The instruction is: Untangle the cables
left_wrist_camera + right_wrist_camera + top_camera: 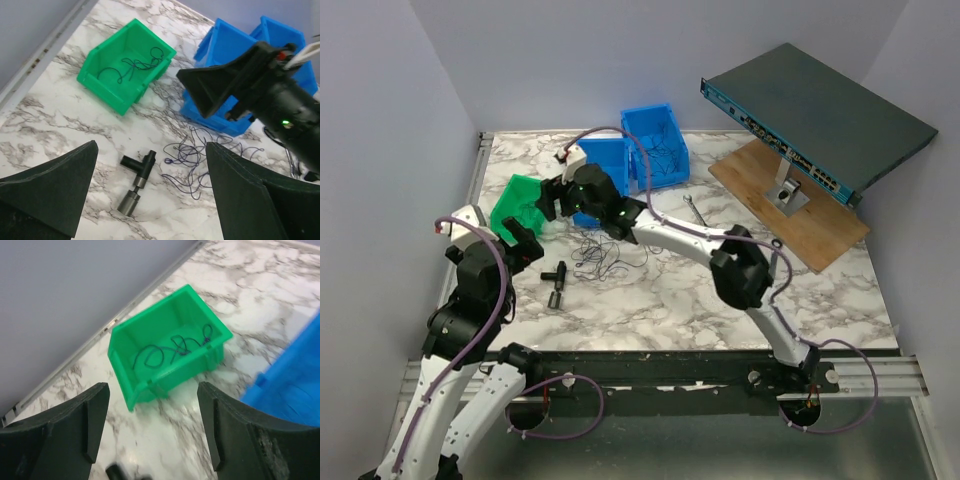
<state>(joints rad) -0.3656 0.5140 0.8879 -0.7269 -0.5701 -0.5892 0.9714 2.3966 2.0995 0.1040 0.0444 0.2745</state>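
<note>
A loose tangle of thin blue and dark cables (605, 258) lies on the marble table, in front of the blue bins; it also shows in the left wrist view (200, 155). One more thin dark cable (170, 350) lies curled inside the green bin (125, 340), and shows in the left wrist view (132, 65) too. My left gripper (525, 243) is open and empty, left of the tangle and above the table (151, 146). My right gripper (550, 198) is open and empty, hovering just right of the green bin (151, 390).
A black T-shaped tool (555, 280) lies left of the tangle. Two blue bins (645, 150) stand at the back, the far one holding thin wires. A silver wrench (695, 208) lies to the right. A network switch (820, 115) rests propped over a wooden board (800, 210).
</note>
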